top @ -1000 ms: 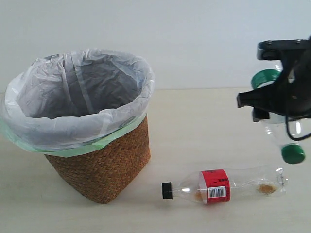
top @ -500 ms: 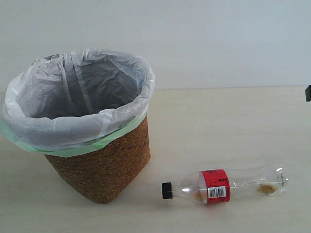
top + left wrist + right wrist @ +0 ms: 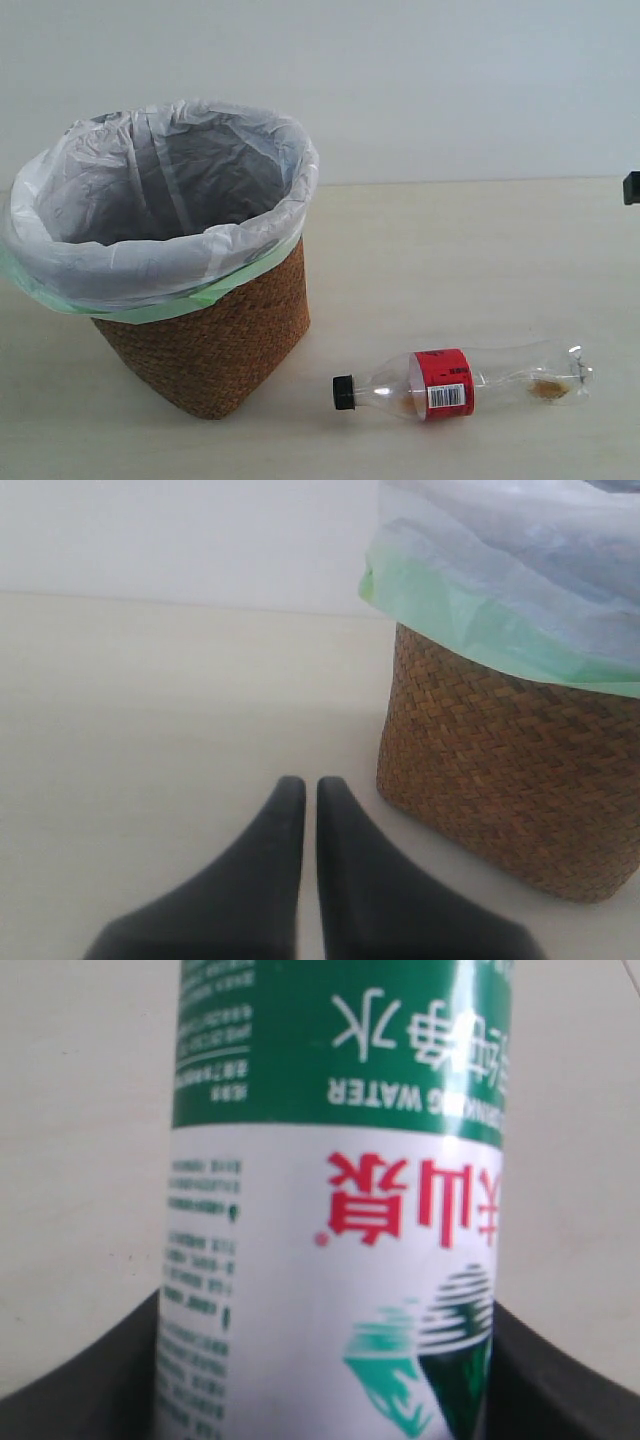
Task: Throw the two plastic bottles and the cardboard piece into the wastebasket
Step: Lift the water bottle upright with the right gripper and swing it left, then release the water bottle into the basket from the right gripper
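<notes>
**Short bottle gripped, slim bottle flat on the counter**

On the left, our left tool (image 3: 311,785) is held well above the pale counter (image 3: 150,730). Its two dark fingers (image 3: 275,830) are drawn together with only a thin slit between them and nothing in it. The basket (image 3: 510,780) stands just beside it, apart from the fingertips.

In the exterior view the basket (image 3: 215,340) stands upright at the left of the counter (image 3: 450,260). It is brown woven wicker, narrowing toward its base. A translucent white bag (image 3: 160,250) lines it and folds out over the rim, with a pale green band below the fold. We cannot see the bottom of the bag from here.

To the right of the basket and nearer to us, the slim bottle (image 3: 500,378) lies on its side on the counter, clear of the wicker. Its black cap (image 3: 344,392) points left toward the basket, its red label (image 3: 442,384) wraps the middle, and its base points right. Brownish traces show inside it.

At the far right edge of the exterior view a dark sliver (image 3: 632,187) pokes in, and too little of it shows for us to name it.

Our right tool (image 3: 325,1310) is clamped on the short bottle (image 3: 330,1160). One dark finger (image 3: 90,1380) presses each side of its green-and-white label, with bare counter behind. Only the right wrist view shows this bottle, so we cannot tell how high it hangs.
</notes>
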`<state>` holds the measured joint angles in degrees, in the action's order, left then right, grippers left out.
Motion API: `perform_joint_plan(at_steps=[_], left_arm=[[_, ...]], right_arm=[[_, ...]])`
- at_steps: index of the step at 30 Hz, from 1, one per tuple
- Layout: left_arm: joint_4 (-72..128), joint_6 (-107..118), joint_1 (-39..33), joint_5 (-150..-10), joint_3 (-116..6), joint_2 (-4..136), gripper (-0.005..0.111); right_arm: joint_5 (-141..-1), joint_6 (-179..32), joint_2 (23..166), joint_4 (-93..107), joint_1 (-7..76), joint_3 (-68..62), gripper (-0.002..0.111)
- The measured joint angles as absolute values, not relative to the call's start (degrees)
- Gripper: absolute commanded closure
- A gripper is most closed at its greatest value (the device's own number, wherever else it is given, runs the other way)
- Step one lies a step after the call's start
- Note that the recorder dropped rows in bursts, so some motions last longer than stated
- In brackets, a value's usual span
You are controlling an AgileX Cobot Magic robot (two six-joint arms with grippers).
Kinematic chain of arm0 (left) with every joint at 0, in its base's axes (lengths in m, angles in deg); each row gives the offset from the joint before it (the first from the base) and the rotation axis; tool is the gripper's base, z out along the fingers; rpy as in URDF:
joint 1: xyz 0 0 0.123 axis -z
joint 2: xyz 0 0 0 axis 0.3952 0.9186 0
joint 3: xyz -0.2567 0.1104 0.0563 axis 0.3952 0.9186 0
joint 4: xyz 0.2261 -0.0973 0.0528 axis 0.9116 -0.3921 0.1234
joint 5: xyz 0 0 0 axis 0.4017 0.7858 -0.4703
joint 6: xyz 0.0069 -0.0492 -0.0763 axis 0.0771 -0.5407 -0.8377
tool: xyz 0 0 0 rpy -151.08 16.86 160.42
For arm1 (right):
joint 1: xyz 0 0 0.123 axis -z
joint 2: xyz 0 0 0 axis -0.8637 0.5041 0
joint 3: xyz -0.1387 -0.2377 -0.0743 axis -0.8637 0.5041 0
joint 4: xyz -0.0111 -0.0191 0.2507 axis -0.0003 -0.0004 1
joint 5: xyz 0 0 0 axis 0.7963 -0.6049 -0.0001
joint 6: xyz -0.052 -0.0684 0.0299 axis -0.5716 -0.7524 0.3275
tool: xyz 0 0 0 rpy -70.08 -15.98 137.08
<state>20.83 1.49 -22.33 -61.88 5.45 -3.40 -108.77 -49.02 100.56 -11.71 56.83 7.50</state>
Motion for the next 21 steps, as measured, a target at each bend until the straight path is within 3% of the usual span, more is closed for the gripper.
perform_joint_plan(at_steps=[6,12,14,18,19,21], left_arm=[[20.8,1.5,-22.3,-61.9,5.5,-3.4,0.103],[20.8,1.5,-22.3,-61.9,5.5,-3.4,0.103],[20.8,1.5,-22.3,-61.9,5.5,-3.4,0.103],[20.8,1.5,-22.3,-61.9,5.5,-3.4,0.103],[20.8,1.5,-22.3,-61.9,5.5,-3.4,0.103],[20.8,1.5,-22.3,-61.9,5.5,-3.4,0.103]], right_arm=[[-105.8,-49.0,106.7,-6.8,49.9,5.9,0.108],[-106.1,-51.0,113.0,1.3,35.4,-10.7,0.104],[-106.1,-55.9,114.1,9.4,30.6,-18.2,0.087],[-108.5,-69.3,117.2,33.6,25.2,-33.7,0.024],[-109.2,-70.2,118.2,36.8,24.6,-36.9,0.019],[-110.2,-69.0,119.9,38.4,24.3,-41.4,0.024]])
